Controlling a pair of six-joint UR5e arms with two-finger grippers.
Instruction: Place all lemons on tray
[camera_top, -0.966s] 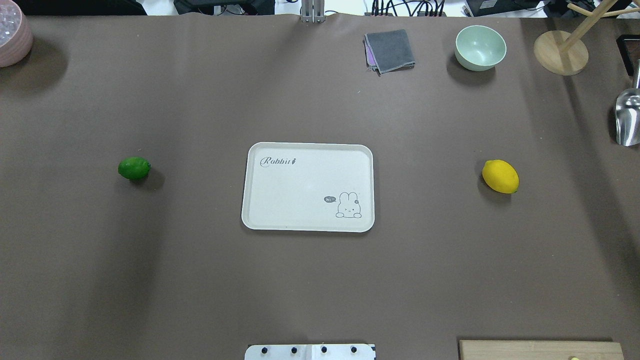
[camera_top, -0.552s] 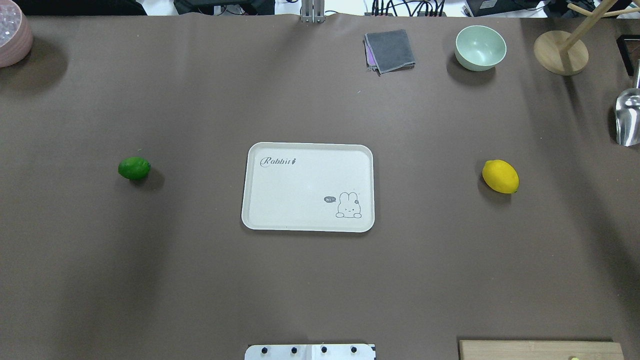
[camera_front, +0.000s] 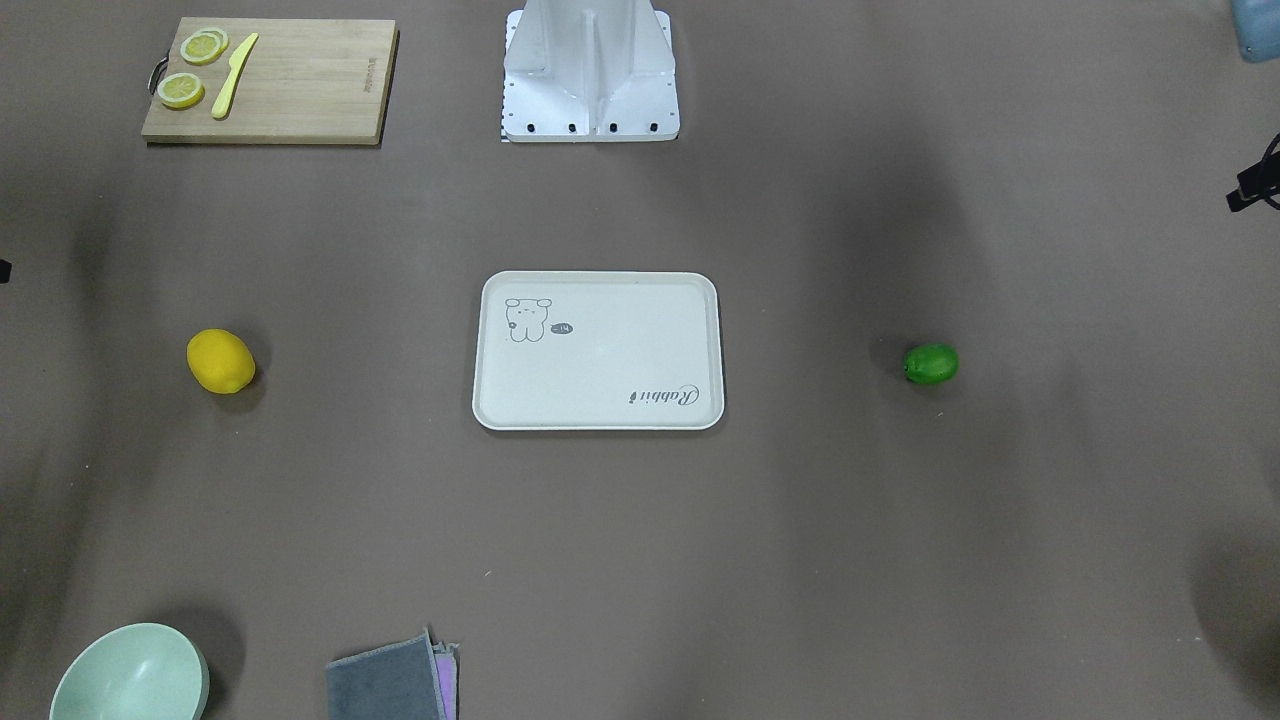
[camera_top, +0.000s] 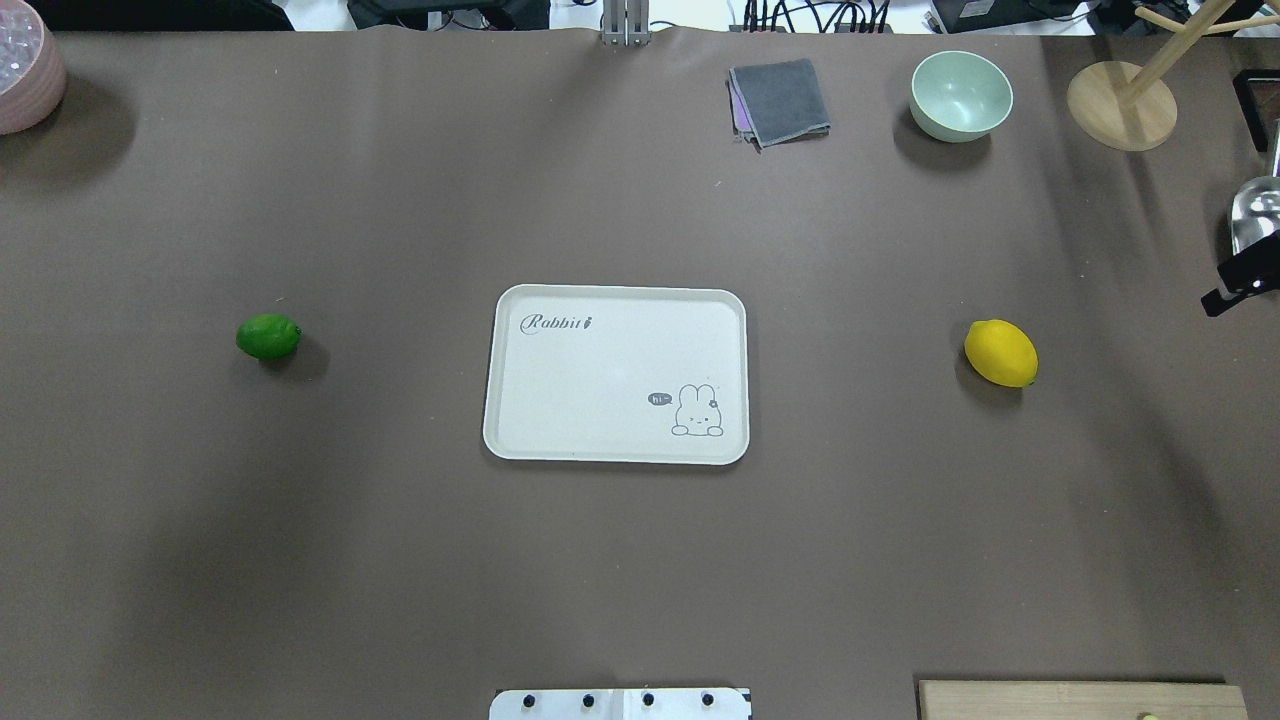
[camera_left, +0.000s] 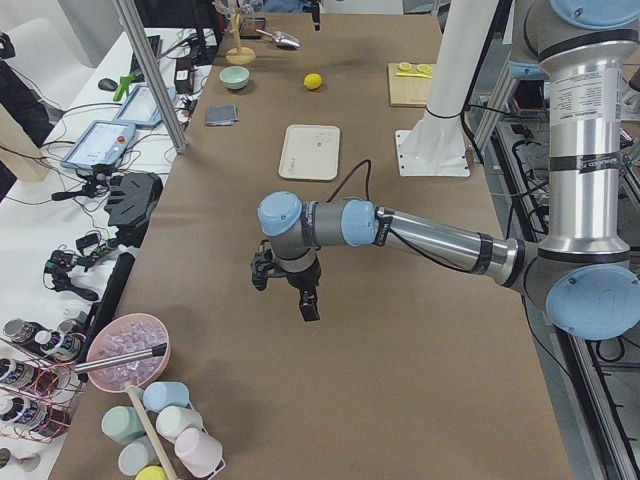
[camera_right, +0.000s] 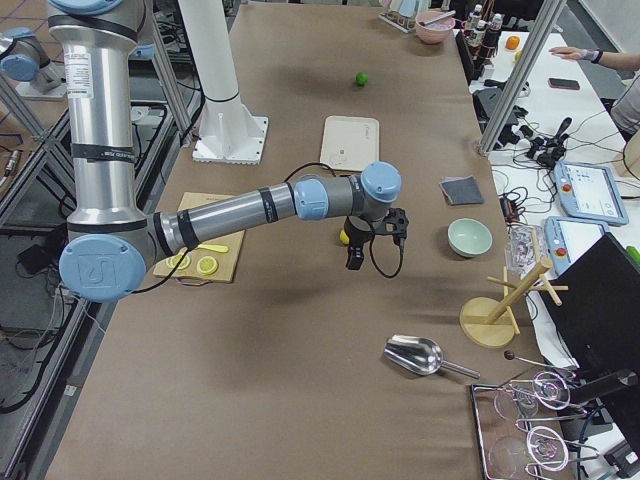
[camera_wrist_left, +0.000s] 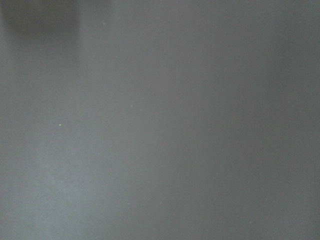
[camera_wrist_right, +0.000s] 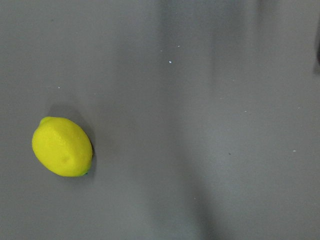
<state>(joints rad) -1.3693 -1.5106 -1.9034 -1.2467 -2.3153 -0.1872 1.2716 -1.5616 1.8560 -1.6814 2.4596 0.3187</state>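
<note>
Over the brown table (camera_top: 640, 580), now shows a bit of the right gripper (camera_top: 1238, 287), right of the tray (camera_top: 600, 370) past the yellow lemon (camera_top: 1000, 352); cannot tell if open or shut, nor the left gripper (camera_left: 284, 292). Looks like a first reach; green lemon (camera_top: 268, 336) left of the tray, both off it.

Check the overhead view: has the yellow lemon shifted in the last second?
No. The yellow lemon sits at the same spot right of the tray, apart from it.
</note>
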